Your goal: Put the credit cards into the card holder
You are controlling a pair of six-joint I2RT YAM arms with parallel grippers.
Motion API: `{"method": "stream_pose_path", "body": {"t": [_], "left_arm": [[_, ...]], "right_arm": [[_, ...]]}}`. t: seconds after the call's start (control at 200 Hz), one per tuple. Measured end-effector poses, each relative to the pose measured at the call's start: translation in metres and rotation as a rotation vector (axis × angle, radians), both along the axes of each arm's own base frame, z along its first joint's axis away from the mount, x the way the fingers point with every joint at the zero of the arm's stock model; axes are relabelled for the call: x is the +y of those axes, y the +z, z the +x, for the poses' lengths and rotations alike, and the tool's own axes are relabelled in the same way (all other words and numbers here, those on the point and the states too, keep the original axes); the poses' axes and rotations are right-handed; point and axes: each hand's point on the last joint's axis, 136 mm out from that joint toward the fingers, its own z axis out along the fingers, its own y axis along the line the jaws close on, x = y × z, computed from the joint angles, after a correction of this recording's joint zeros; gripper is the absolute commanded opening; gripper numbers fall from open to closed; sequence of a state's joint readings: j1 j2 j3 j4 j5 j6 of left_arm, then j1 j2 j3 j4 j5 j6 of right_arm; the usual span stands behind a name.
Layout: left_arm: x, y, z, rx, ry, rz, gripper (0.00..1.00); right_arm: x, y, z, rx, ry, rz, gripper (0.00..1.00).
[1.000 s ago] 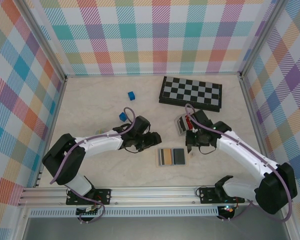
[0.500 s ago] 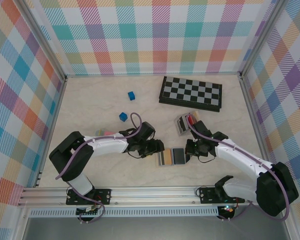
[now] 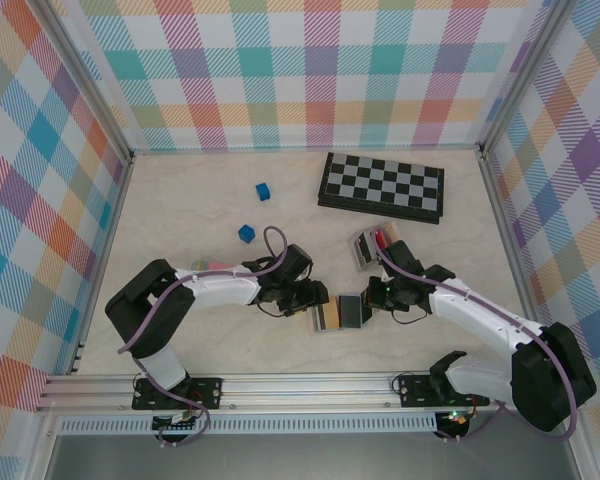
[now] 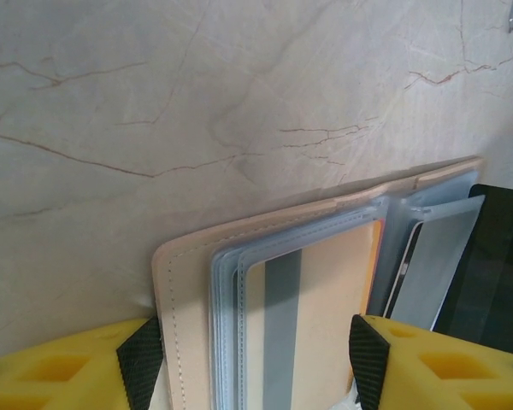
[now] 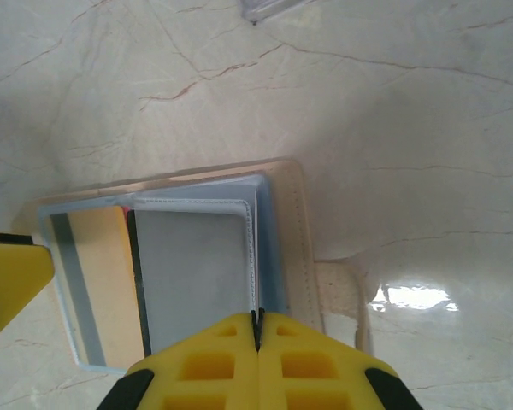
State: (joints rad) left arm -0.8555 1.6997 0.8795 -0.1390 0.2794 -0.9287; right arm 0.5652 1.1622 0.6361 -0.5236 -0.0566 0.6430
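Both grippers are being brought in on the open holder [image 3: 340,313], which is now lying skewed between them. The left gripper [image 4: 255,363] is being narrowed, jaws spread astride the holder's left half. The right gripper [image 5: 258,329] is being kept pressed together at its right edge; any pinch cannot be told. Some cards [image 3: 366,246] are lying just behind, others already inserted. Bare table [image 3: 180,210] is being left free leftward.

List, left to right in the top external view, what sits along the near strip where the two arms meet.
left pincer → card holder → right pincer
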Motion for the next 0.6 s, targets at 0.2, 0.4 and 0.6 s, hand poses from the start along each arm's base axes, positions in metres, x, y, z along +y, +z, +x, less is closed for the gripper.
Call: {"method": "stream_pose_path", "body": {"t": [0.2, 0.4, 0.6], "left_arm": [[0.0, -0.001, 0.0, 0.007, 0.0, 0.009, 0.61], [0.001, -0.001, 0.0, 0.007, 0.004, 0.013, 0.58], [0.002, 0.0, 0.001, -0.003, 0.01, 0.02, 0.6]], "right_arm": [[0.008, 0.009, 0.0, -0.001, 0.018, 0.047, 0.03], [0.024, 0.02, 0.0, 0.004, 0.032, 0.138, 0.03], [0.037, 0.027, 0.001, 0.011, 0.043, 0.212, 0.03]]}}
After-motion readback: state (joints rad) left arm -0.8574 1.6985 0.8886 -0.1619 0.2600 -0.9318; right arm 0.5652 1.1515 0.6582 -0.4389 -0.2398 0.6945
